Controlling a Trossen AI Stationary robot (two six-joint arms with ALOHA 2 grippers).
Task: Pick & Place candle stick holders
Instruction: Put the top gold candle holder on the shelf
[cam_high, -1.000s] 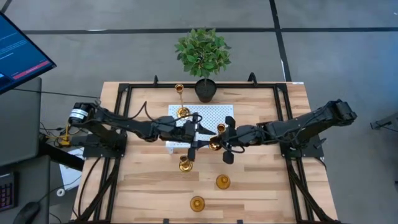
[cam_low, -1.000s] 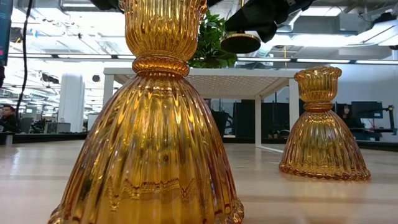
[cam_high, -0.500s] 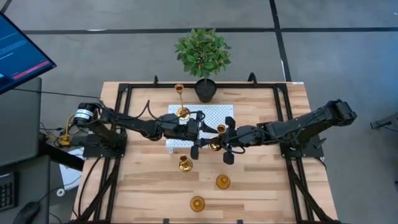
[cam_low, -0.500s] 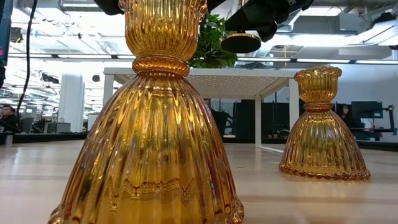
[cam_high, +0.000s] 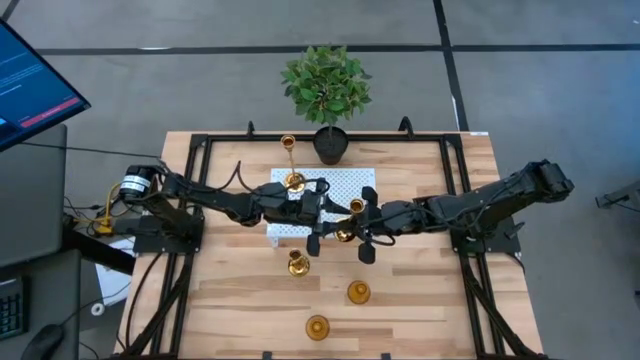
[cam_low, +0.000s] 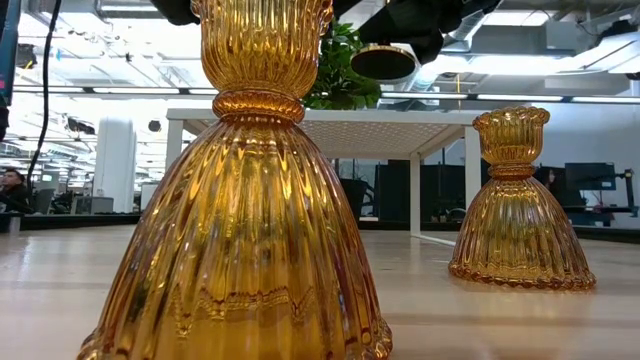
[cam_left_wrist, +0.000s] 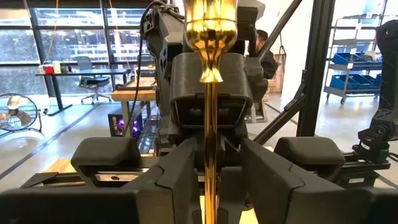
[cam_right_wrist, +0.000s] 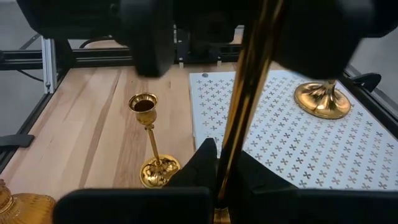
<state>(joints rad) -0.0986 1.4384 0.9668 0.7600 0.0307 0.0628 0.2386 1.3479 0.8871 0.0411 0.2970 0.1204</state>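
Observation:
A tall thin-stemmed brass candle stick holder (cam_high: 354, 207) hangs above the middle of the table, its round base (cam_low: 384, 62) seen from below in the low view. My right gripper (cam_right_wrist: 217, 169) is shut on its stem. My left gripper (cam_left_wrist: 217, 171) faces it from the table's left, open, one finger on each side of the stem (cam_left_wrist: 211, 143) and below the cup (cam_left_wrist: 211, 28), with gaps showing. Another tall holder (cam_right_wrist: 151, 143) stands on its base on the wood. A third (cam_high: 291, 165) stands on the white perforated board (cam_high: 352, 186). Two amber ribbed holders (cam_low: 240, 210) (cam_low: 520, 205) stand near the front. My right gripper pinches the thin stem (cam_right_wrist: 226, 160) of the tall holder between its two fingers. The fingers come from the table's right, slanting a little downward, and lie across the stem. The holder is lifted clear of the board and the table, roughly upright and slightly tilted.
A potted green plant (cam_high: 326, 85) stands at the far edge, just behind the board. A black frame (cam_high: 200, 150) runs around the tabletop. A monitor (cam_high: 30, 85) stands off the table's left. Bare wood lies at the near left (cam_high: 230, 310) and near right (cam_high: 430, 310).
In the low view the held holder's base has risen and tipped a little. Both arms have stayed nearly in place.

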